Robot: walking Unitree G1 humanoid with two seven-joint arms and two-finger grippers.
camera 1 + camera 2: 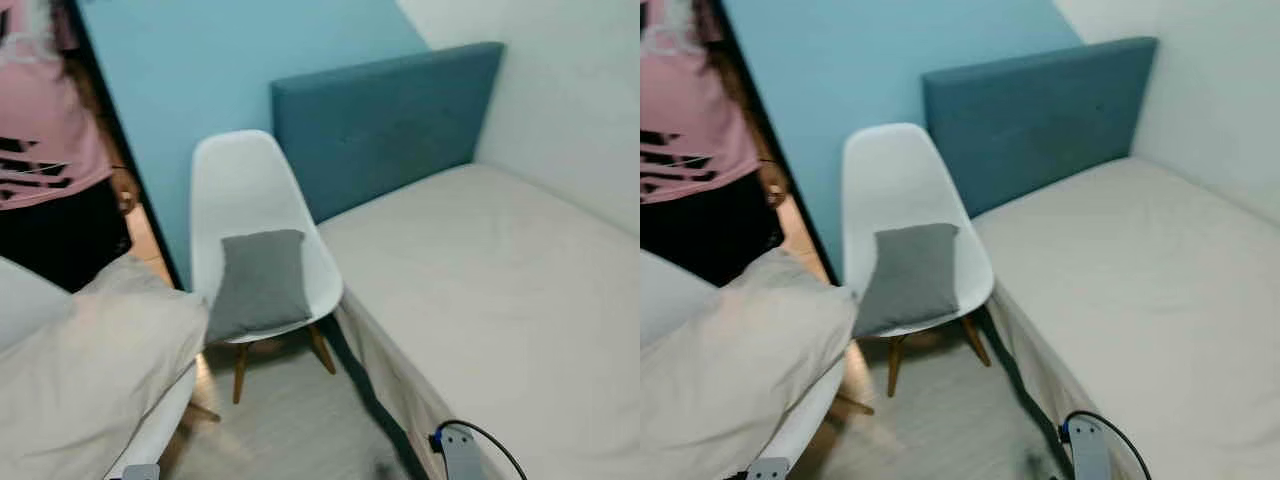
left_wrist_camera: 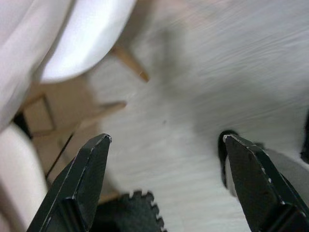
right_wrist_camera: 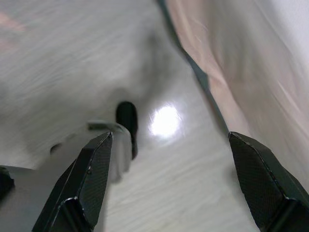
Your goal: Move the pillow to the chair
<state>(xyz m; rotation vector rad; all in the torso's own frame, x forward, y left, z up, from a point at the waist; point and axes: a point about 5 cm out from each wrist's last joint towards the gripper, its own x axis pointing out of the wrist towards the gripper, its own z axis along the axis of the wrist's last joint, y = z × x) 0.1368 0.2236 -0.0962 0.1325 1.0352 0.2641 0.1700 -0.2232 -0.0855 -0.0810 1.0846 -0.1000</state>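
The bed (image 1: 500, 290) takes up the robot's right side, its mattress bare beneath a blue headboard (image 1: 385, 120); the large cream pillow (image 1: 90, 370) lies at the lower left on a second white chair (image 1: 150, 435), well short of the target; the white chair (image 1: 245, 190) stands between pillow and bed, a small grey cushion (image 1: 260, 280) already on its seat; a person in a pink top (image 1: 45, 130) stands just behind the pillow. Both arms hang low over the floor; the left gripper (image 2: 164, 145) and the right gripper (image 3: 169, 140) are spread wide and hold nothing. Risks, as I judge them: a soft, bulky pillow may sag out of a two-finger pinch (two grippers would be safer); the cushion leaves little seat, so the pillow could slide off; a swing could brush the person.
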